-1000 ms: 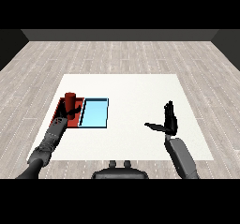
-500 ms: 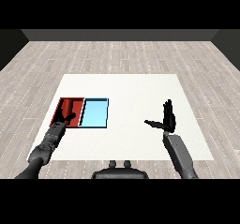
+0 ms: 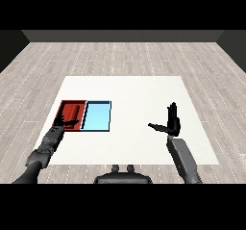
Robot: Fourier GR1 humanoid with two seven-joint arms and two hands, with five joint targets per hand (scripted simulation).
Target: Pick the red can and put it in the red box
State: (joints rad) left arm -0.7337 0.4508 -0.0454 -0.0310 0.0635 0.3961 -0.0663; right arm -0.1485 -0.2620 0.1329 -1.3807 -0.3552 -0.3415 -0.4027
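The red can [image 3: 75,112] lies inside the red tray [image 3: 64,109] at the left of the table, hard to tell apart from the tray's floor. My left hand [image 3: 64,123] rests over the tray's near edge, fingers relaxed and off the can. The right hand [image 3: 172,124] is held up over the table's right part, open with straight fingers and thumb spread, holding nothing.
The light blue tray [image 3: 97,116] lies right beside the red tray, touching its right side. The white table [image 3: 139,94] stretches out between the trays and my right hand.
The can, upright in my left hand above the red tray a second ago, now lies in the tray. The left hand has let go and is still over the tray's near edge. The right hand barely moved.
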